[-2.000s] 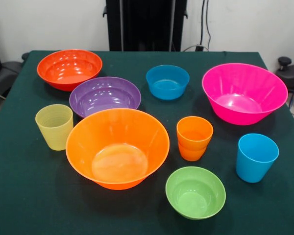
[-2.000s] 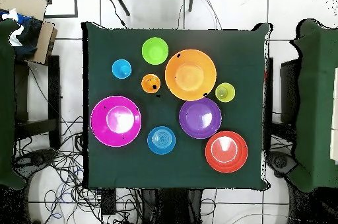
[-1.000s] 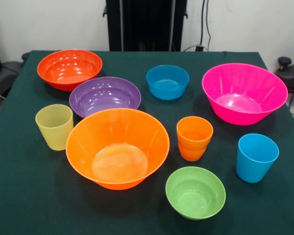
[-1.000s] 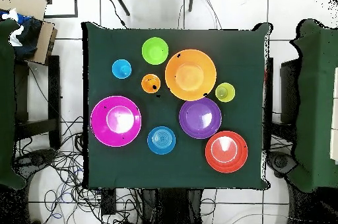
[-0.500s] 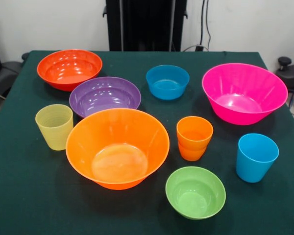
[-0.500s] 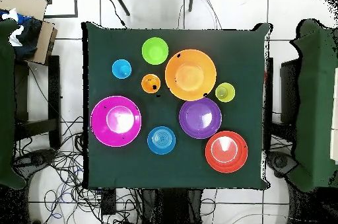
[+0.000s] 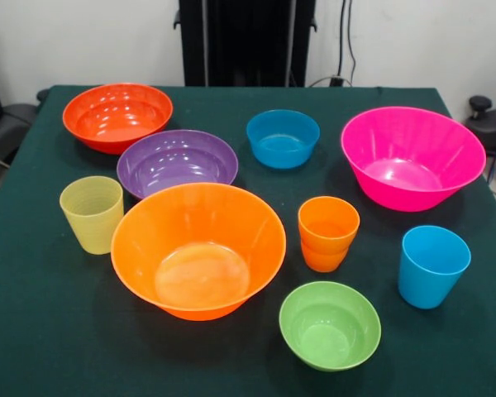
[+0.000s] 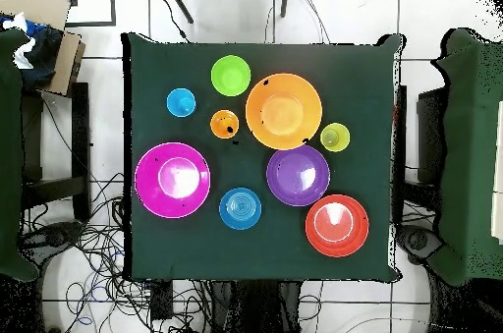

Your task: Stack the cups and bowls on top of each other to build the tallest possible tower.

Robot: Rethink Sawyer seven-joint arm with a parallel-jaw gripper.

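All vessels stand upright and open side up on the green table [image 7: 33, 331]; nothing is stacked except at the orange cup. The gripper appears in neither view, so whether its jaws are open or closed cannot be told.

Front view, by position:
- Upper left: red-orange bowl [image 7: 117, 116].
- Just below it: purple bowl [image 7: 177, 162].
- Centre left: large orange bowl [image 7: 198, 250], its rim overlapping the purple bowl's.
- Left edge: ribbed yellow-green cup [image 7: 92, 213].
- Upper centre: blue bowl [image 7: 283, 138].
- Upper right: hot pink bowl [image 7: 412, 156].
- Centre: orange cup [image 7: 327, 233], seemingly nested in a second cup.
- Right: sky blue cup [image 7: 431, 265].
- Lower centre: lime green bowl [image 7: 330, 324].
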